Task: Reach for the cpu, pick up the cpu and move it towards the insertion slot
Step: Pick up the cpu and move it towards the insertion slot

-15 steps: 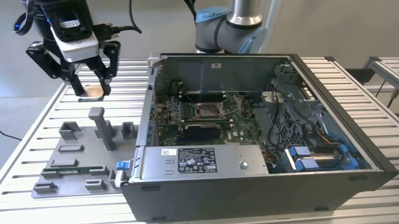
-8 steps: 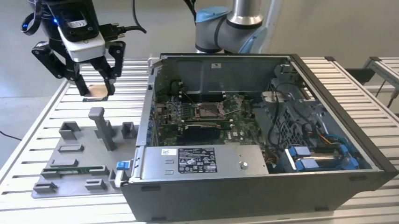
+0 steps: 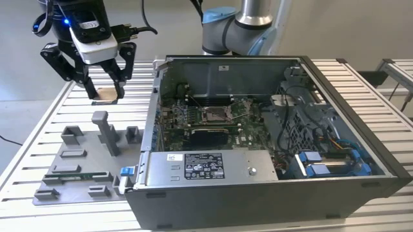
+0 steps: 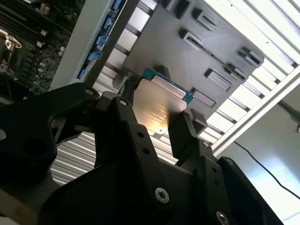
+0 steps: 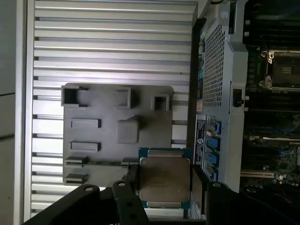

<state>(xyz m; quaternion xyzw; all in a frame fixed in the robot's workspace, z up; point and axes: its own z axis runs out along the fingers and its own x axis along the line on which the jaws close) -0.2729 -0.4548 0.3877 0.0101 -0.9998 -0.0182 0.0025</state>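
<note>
My gripper (image 3: 105, 93) hangs above the slatted table at the exterior view's left, beyond the grey fixture plate (image 3: 77, 145). It is shut on the cpu (image 3: 107, 95), a small thin square chip held by its edges. In both wrist views the cpu (image 4: 161, 103) (image 5: 164, 180) shows its pale metal face and teal rim between the black fingers (image 4: 180, 133) (image 5: 197, 187). The insertion slot (image 3: 215, 114) (image 5: 281, 70) is a silver-framed socket on the motherboard inside the open case, well to the exterior view's right of the gripper and lower.
The open computer case (image 3: 258, 186) stands on the table with its left wall (image 3: 156, 96) between gripper and motherboard. The fixture plate (image 5: 117, 112) carries upright posts (image 3: 106, 133) and a green memory stick (image 3: 71, 177). The arm's base (image 3: 239, 24) rises behind the case.
</note>
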